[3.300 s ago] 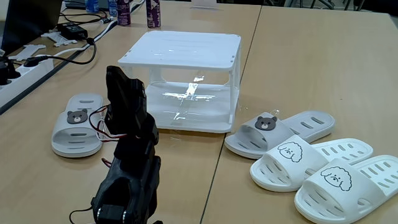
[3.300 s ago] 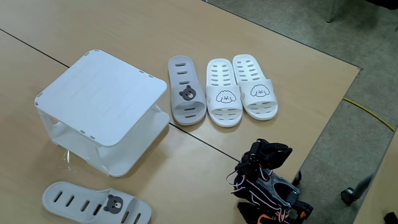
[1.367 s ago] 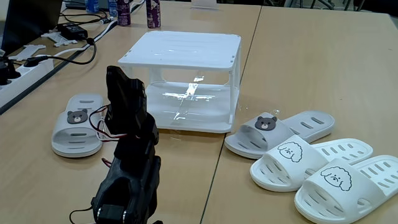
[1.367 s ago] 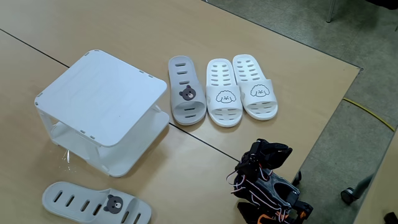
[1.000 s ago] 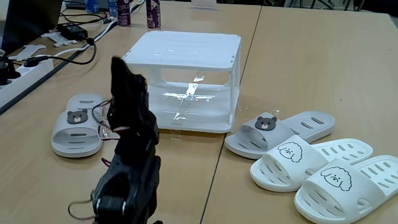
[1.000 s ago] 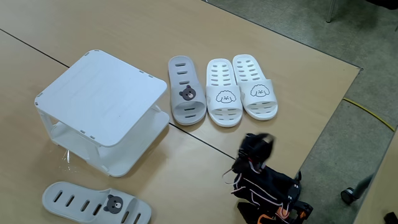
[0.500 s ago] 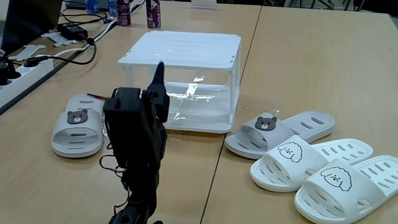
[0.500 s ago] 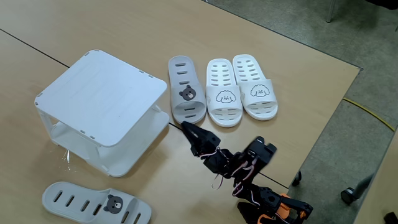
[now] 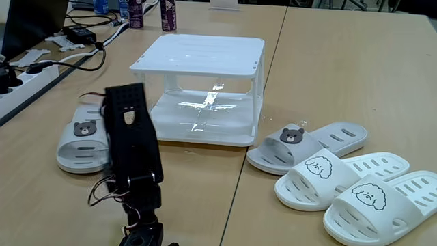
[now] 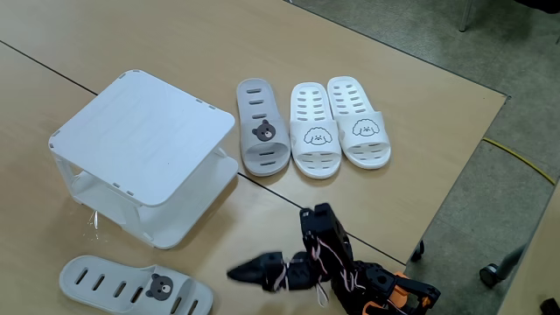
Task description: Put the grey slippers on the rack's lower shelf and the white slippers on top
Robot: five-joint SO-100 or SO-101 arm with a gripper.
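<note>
The wooden surface (image 9: 328, 75) spans both fixed views, with a seam running between two tabletops. The rack (image 9: 203, 89) stands in the upper middle of a fixed view and at the left of the other (image 10: 144, 153); its top (image 10: 140, 136) and its lower shelf (image 9: 205, 119) both carry nothing, the lower panel catching bright glare.

The black arm (image 9: 133, 154) rises in the lower left of a fixed view, its broad back toward the camera. In the other fixed view it reaches leftward from the lower middle of the frame, and the claw (image 10: 247, 271) hangs low over the surface, between the rack and the arm's base. It has hold of nothing, and it is fully shut.

The white slippers (image 10: 337, 127) lie side by side in the upper middle of that view, and at the lower right of the other (image 9: 358, 191). One of the grey slippers (image 10: 262, 138) lies just beside them, between them and the rack. The other grey slipper (image 10: 136, 287) lies at the lower left corner, on the far side of the rack from its mate; in the other fixed view it sits at the left (image 9: 82, 137), partly behind the arm.
</note>
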